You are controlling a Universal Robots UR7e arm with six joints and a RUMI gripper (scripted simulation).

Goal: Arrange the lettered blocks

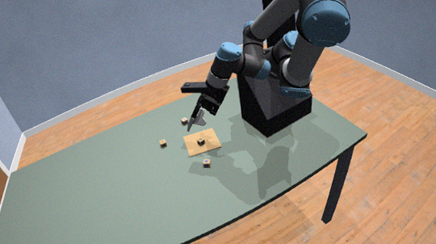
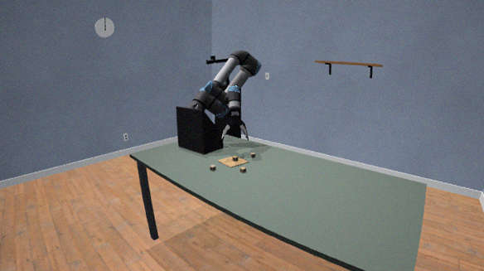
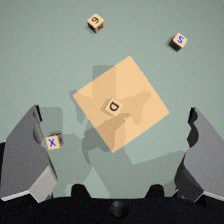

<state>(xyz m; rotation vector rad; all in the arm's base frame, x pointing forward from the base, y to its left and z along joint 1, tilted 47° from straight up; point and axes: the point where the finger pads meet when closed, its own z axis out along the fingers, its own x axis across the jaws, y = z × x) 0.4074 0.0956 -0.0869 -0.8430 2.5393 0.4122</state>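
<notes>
The tan mat [image 1: 213, 135] [image 2: 226, 163] [image 3: 131, 67] bears one block, the D block [image 1: 201, 142] [image 2: 235, 158] [image 3: 114, 106], near its middle, with a black D on top. The X block [image 1: 206, 163] [image 2: 252, 155] [image 3: 53, 142], blue X up, stands off the mat near the left finger in the wrist view. The S block [image 1: 184, 121] [image 2: 212, 168] [image 3: 178, 41], blue S up, stands off the mat at upper right there. My gripper [image 1: 197, 127] [image 2: 235, 138] [image 3: 115, 107] is open and empty, high above the table.
The fourth block [image 1: 163, 143] [image 2: 243, 169] [image 3: 95, 22] stands off the mat, on the side away from the robot's base, with a black 6 or 9 on top. All stands on the green table [image 1: 100, 199] [image 2: 325, 206] [image 3: 30, 55]. Arm shadows cross the mat.
</notes>
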